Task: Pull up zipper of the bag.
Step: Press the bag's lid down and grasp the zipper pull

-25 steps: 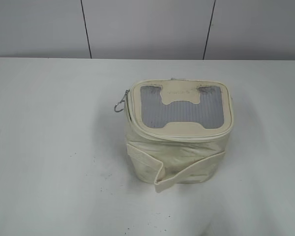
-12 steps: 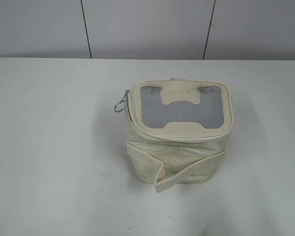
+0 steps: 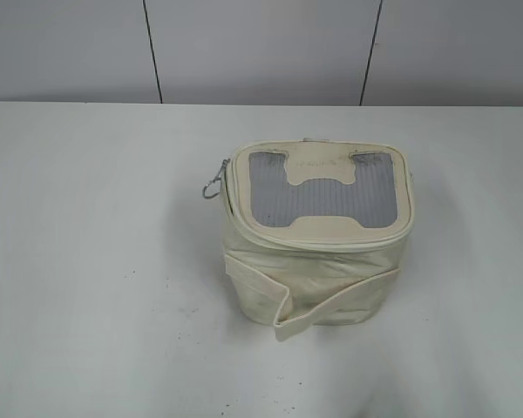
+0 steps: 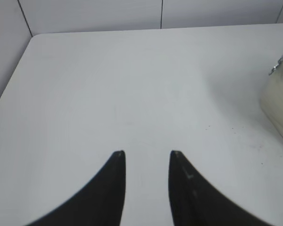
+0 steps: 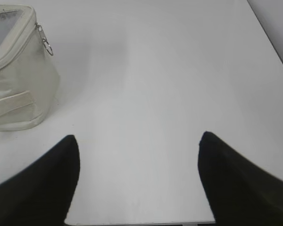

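Observation:
The cream-white bag (image 3: pixel 318 261) stands upright mid-table, its lid with a grey window (image 3: pixel 321 190) on top and a loose strap band (image 3: pixel 288 309) round its body. The zipper (image 3: pixel 229 178) runs round the lid rim, with a silver slider and ring pull (image 3: pixel 213 186) at the lid's left corner. A second ring pull (image 5: pixel 46 43) shows in the right wrist view on the bag's (image 5: pixel 16 89) corner. The bag's edge (image 4: pixel 279 101) shows in the left wrist view. My left gripper (image 4: pixel 146 154) is open and empty over bare table. My right gripper (image 5: pixel 139 139) is wide open and empty, right of the bag. Neither gripper shows in the exterior view.
The white table (image 3: pixel 87 261) reaches a grey panelled wall (image 3: pixel 261 52) at the back. Its left edge (image 4: pixel 9 84) shows in the left wrist view and its right edge (image 5: pixel 273 42) in the right wrist view.

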You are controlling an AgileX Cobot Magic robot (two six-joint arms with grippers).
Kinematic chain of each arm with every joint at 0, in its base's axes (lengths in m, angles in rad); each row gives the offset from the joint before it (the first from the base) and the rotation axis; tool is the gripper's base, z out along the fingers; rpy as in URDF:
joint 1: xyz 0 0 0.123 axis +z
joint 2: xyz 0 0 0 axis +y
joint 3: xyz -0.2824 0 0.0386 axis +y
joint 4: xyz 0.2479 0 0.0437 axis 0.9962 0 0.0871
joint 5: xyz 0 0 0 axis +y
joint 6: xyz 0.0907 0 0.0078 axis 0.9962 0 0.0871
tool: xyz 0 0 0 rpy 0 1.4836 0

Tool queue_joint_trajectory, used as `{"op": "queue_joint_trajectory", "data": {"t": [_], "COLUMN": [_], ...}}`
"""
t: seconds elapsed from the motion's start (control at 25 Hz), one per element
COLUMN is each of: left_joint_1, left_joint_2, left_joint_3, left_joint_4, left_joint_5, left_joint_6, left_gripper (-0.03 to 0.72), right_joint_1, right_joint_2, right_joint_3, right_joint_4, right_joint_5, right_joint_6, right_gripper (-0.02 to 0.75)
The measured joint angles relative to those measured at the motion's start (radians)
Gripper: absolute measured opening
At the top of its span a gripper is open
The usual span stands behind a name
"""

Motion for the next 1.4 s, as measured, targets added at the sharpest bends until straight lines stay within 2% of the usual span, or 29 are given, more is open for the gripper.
{"op": "queue_joint_trajectory", "data": {"t": [0.16,0.32,0.52,0.6,0.68,0.88,1.04,1.16,1.4], "left_joint_1": [-0.015,-0.025,-0.025,-0.025,-0.025,-0.026,-0.026,-0.027,-0.037], "left_joint_2": [0.012,0.088,0.223,0.3,0.382,0.643,0.892,1.033,1.259], "left_joint_3": [0.0,-0.017,-0.034,-0.037,-0.037,-0.037,-0.039,-0.056,-0.189], "left_joint_4": [-0.021,-0.12,-0.232,-0.279,-0.383,-0.777,-0.976,-1.042,-1.058], "left_joint_5": [-0.002,-0.069,-0.218,-0.265,-0.286,-0.267,-0.23,-0.228,-0.208], "left_joint_6": [0.0,0.0,-0.003,0.01,0.112,0.51,0.74,0.857,0.985], "left_gripper": [0.244,0.243,0.243,0.243,0.243,0.26,0.318,0.344,0.351], "right_joint_1": [0.0,0.0,0.001,0.026,0.071,0.206,0.252,0.255,0.263], "right_joint_2": [0.0,0.006,0.174,0.255,0.339,0.596,0.845,1.013,1.356], "right_joint_3": [0.0,-0.01,-0.027,-0.027,-0.037,-0.145,-0.302,-0.434,-0.726], "right_joint_4": [0.001,0.027,0.146,0.184,0.204,0.212,0.219,0.256,0.38], "right_joint_5": [0.0,-0.032,-0.244,-0.33,-0.4,-0.454,-0.446,-0.411,-0.24], "right_joint_6": [0.0,0.0,-0.009,-0.025,-0.049,-0.154,-0.242,-0.351,-0.631], "right_gripper": [0.585,0.585,0.585,0.585,0.585,0.585,0.585,0.571,0.516]}}
